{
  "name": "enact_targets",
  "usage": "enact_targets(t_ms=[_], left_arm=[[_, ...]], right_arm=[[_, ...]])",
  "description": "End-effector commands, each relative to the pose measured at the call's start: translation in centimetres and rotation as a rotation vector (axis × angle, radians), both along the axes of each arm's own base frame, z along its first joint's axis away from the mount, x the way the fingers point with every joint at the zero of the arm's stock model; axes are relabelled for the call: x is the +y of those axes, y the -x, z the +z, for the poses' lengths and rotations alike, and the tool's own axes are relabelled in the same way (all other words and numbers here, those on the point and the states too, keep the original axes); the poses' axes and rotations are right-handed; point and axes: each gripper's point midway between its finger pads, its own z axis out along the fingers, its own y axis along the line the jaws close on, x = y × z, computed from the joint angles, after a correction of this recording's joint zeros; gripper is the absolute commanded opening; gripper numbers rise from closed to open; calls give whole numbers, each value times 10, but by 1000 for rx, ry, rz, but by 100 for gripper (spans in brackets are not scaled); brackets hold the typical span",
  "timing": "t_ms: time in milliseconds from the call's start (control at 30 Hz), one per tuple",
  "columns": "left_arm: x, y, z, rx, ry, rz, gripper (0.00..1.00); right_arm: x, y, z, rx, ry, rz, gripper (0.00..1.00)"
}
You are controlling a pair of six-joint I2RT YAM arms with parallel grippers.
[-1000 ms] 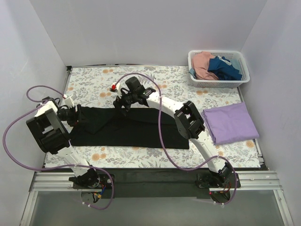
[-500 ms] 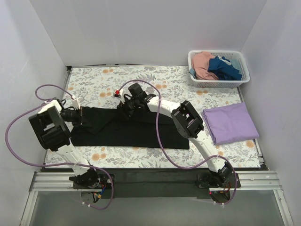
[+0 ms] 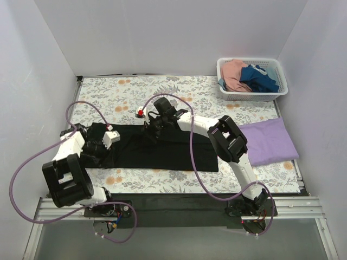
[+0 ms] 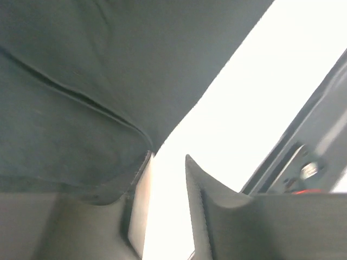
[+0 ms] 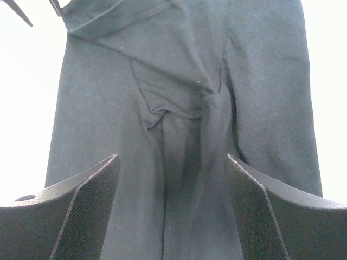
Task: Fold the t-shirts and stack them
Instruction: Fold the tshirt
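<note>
A black t-shirt (image 3: 162, 149) lies spread flat across the middle of the table. My left gripper (image 3: 105, 143) is at its bunched left end. In the left wrist view the left gripper (image 4: 167, 157) has a narrow gap between its jaws with nothing in it, and black cloth (image 4: 81, 70) rests against the outside of one finger. My right gripper (image 3: 150, 132) hovers over the shirt's far edge. In the right wrist view the right gripper (image 5: 172, 158) is wide open and empty above a sleeve seam of the shirt (image 5: 179, 81). A folded lavender t-shirt (image 3: 265, 142) lies at the right.
A white lattice basket (image 3: 222, 70) at the back right holds a pink shirt (image 3: 234, 73) and a dark blue shirt (image 3: 260, 78). The floral tablecloth (image 3: 108, 95) covers the table. White walls close in on three sides.
My left arm has moved nearer and slightly right at the shirt's left end, which is now bunched. My right gripper has shifted slightly right and nearer.
</note>
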Motion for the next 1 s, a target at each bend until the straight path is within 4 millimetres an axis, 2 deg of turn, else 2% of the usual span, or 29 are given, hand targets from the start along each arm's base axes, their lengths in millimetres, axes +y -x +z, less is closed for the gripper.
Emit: enact_targets(t_ms=[0, 33, 133, 200, 233, 267, 367, 400, 467, 567, 667, 700, 733, 767, 833, 867, 900, 967], left_arm=[[20, -8, -2, -195, -164, -150, 32], [22, -15, 0, -230, -177, -140, 36], [15, -35, 18, -229, -102, -42, 37], [1, -40, 22, -111, 41, 57, 41], [1, -53, 34, -103, 76, 96, 45], [0, -59, 33, -74, 109, 135, 60], [2, -95, 30, 17, 200, 304, 62], [1, -101, 31, 35, 227, 325, 70], [-2, -116, 33, 73, 291, 369, 72], [-9, -125, 29, 122, 346, 382, 72], [-22, -119, 25, 175, 367, 352, 58], [-33, -112, 21, 193, 363, 313, 53], [-41, -105, 20, 213, 359, 284, 43], [-55, -96, 22, 182, 321, 196, 39], [-67, -75, 19, 174, 263, 116, 31], [-76, -67, 19, 148, 224, 52, 29], [-72, -59, 22, 87, 164, 15, 29], [-68, -57, 29, 38, 132, -2, 31]], right_arm=[[-3, 2, 32, -103, -46, 50, 82], [-7, 2, 34, -100, -39, 48, 81], [-13, -2, 42, -90, -39, 31, 76], [-20, -7, 47, -78, -39, 16, 75], [-24, -11, 51, -79, -41, 2, 75], [-29, -16, 51, -80, -33, -13, 76], [-41, -27, 51, -83, -15, -46, 77], [-45, -28, 49, -71, -5, -52, 77], [-54, -36, 50, -61, 3, -74, 77], [-65, -44, 52, -56, 7, -99, 78], [-73, -55, 55, -55, 6, -130, 78], [-73, -58, 54, -49, 5, -137, 78], [-73, -62, 58, -52, -2, -143, 78], [-74, -66, 59, -52, -4, -150, 78], [-72, -68, 63, -52, -14, -150, 78], [-71, -68, 64, -52, -18, -147, 78], [-70, -68, 65, -50, -24, -142, 78], [-68, -68, 68, -47, -33, -135, 78]])
